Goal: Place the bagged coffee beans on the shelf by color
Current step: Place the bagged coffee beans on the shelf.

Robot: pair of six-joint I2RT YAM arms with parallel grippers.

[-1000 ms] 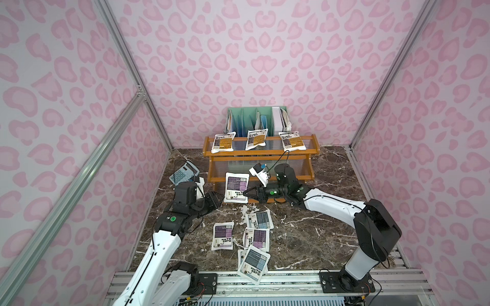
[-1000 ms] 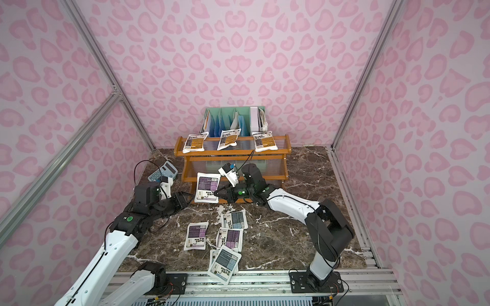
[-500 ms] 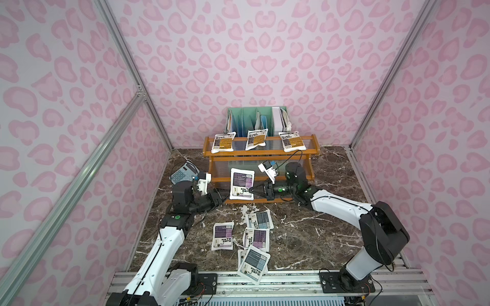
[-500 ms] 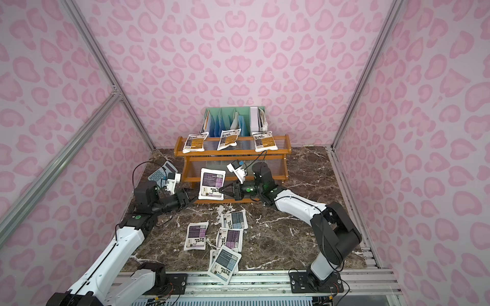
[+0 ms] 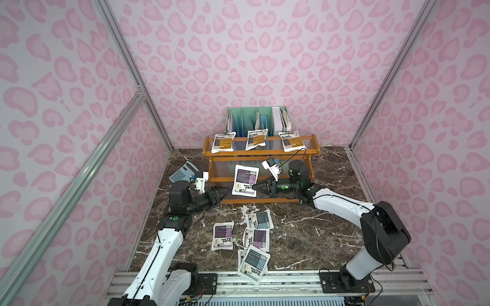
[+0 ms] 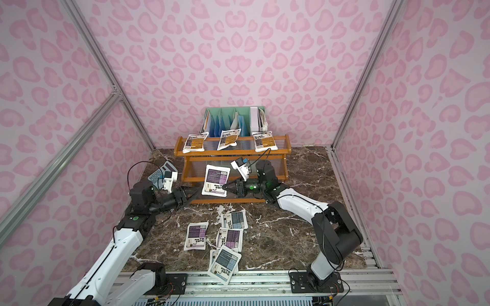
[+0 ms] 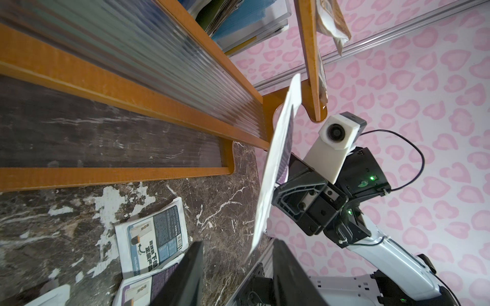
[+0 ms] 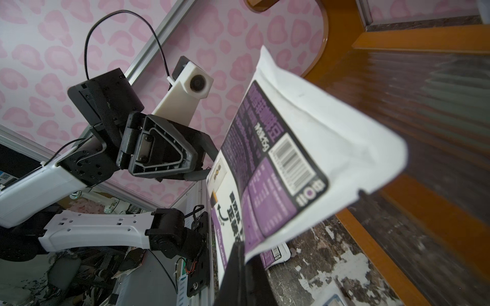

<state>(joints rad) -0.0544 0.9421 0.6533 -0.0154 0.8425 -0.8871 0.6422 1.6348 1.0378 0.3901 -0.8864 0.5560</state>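
Note:
My right gripper (image 5: 253, 186) (image 6: 224, 186) (image 8: 240, 261) is shut on one edge of a purple bagged coffee pouch (image 5: 245, 180) (image 6: 215, 180) (image 8: 278, 159). It holds the pouch upright, label outward, in front of the lower tiers of the orange-brown shelf (image 5: 254, 154) (image 6: 233, 153) (image 7: 119, 84). My left gripper (image 5: 222, 193) (image 6: 190, 194) (image 7: 238, 280) stands open just left of the pouch's lower corner (image 7: 278, 159); I cannot tell if it touches. Three yellow-orange pouches (image 5: 223, 141) (image 5: 256, 139) (image 5: 291, 141) lie on the top tier.
On the marble table lie two purple pouches (image 5: 223, 235) (image 5: 256, 238) and grey-blue pouches (image 5: 259, 220) (image 5: 254, 263), the nearest overhanging the front edge on another pouch. A light-blue calculator (image 5: 183, 172) sits left of the shelf. A mint-green file rack (image 5: 254, 119) stands behind it.
The right gripper has carried the purple pouch slightly up and toward the shelf. The left gripper has followed it toward the shelf's left end, still open.

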